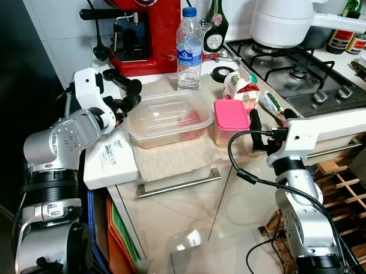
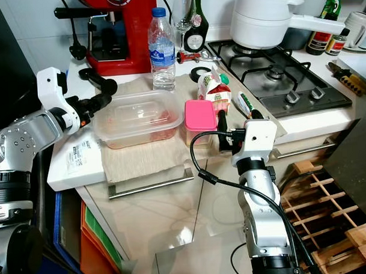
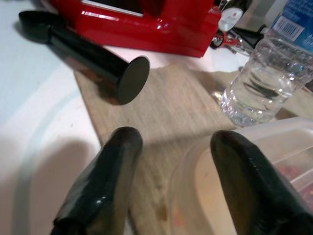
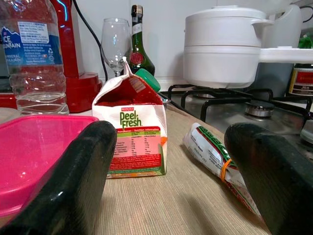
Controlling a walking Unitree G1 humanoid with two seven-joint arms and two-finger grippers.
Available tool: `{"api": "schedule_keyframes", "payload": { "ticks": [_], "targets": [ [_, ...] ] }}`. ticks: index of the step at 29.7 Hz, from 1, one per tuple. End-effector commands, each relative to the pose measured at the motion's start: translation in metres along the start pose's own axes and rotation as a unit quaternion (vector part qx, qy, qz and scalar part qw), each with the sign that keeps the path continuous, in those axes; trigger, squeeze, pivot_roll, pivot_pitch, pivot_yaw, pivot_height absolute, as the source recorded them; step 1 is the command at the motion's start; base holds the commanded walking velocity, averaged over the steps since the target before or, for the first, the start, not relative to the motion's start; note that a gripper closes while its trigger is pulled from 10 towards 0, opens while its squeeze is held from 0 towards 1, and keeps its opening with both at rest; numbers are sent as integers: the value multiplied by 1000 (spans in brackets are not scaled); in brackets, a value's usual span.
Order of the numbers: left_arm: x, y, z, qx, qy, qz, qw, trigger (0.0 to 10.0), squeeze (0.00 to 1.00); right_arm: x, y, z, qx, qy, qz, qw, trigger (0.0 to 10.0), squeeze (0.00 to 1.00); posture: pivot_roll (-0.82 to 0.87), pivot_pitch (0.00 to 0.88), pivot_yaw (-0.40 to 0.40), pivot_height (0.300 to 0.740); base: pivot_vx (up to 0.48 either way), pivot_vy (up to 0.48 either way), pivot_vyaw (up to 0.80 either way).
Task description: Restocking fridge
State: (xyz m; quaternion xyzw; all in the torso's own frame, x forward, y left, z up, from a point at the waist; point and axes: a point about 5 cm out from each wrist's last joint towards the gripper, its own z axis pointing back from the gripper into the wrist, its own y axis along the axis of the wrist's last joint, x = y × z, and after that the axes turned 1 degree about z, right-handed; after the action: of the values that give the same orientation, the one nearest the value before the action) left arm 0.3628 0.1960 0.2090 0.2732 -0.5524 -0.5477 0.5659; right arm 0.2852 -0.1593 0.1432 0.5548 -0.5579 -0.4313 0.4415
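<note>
While its 2 fingers are spread apart, the left gripper (image 1: 132,94) is held at the clear container's (image 1: 167,118) 9 o'clock rim. The right gripper (image 2: 238,119), also spread, is poised at 3 o'clock of the pink-lidded box (image 2: 199,115), with the juice carton (image 4: 131,131) ahead.

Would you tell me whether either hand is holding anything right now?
Nothing is held: the left hand is open beside the clear plastic container, the right hand open.

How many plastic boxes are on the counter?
2. The clear tub sits by the left gripper; the pink-lidded box is right beside it, before the right gripper. Others may be hidden.
</note>
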Motion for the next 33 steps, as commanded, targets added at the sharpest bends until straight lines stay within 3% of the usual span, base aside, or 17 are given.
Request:
{"api": "schedule_keyframes", "payload": {
  "ticks": [1,7,13,16,18,19,20,22,23,26,28,33],
  "targets": [
    [3,2,1,7,-10,-4,1000,0,0,-2,-4,0,-10,1,-5,1000,10000,0,106,8,7,740,0,0,0],
    [-2,1,-1,13,7,18,1000,0,0,-3,-5,0,-11,2,-6,1000,10000,0,105,7,10,740,0,0,0],
    [-6,26,1,79,13,39,996,0,0,-2,-7,1,-15,0,-3,1000,10000,0,103,8,12,740,0,0,0],
    [-3,38,5,115,2,16,993,0,0,-2,-7,1,-15,-1,-3,1000,10000,0,105,9,14,740,0,0,0],
    [-2,38,5,115,-2,16,993,0,0,-2,-7,1,-15,-1,-3,1000,10000,0,105,9,14,740,0,0,0],
    [-1,40,12,129,-3,-20,991,7961,0,-2,-8,2,-16,-1,-2,1000,10000,0,117,13,14,740,0,0,0],
    [-1,38,16,137,-2,-46,989,10000,0,-3,-8,3,-16,0,-2,1000,10000,0,120,13,13,740,0,0,0],
    [-3,30,23,143,5,-82,986,10000,0,-4,-10,3,-18,3,-1,1000,10000,0,133,20,12,740,0,0,0],
    [-4,25,26,143,9,-93,985,10000,1000,-4,-11,3,-19,4,1,1000,10000,0,133,20,12,740,0,0,0],
    [-9,21,30,155,32,-112,981,10000,1000,-5,-12,3,-21,7,1,1000,10000,0,150,23,6,740,0,0,0],
    [-11,9,41,191,61,-132,971,10000,1000,-9,-15,2,-25,13,2,1000,10000,0,163,24,-6,740,0,0,0],
    [-5,2,52,231,72,-131,961,10000,1000,-16,-16,-1,-23,27,4,999,10000,0,172,12,-19,740,0,0,0]
  ]
}}
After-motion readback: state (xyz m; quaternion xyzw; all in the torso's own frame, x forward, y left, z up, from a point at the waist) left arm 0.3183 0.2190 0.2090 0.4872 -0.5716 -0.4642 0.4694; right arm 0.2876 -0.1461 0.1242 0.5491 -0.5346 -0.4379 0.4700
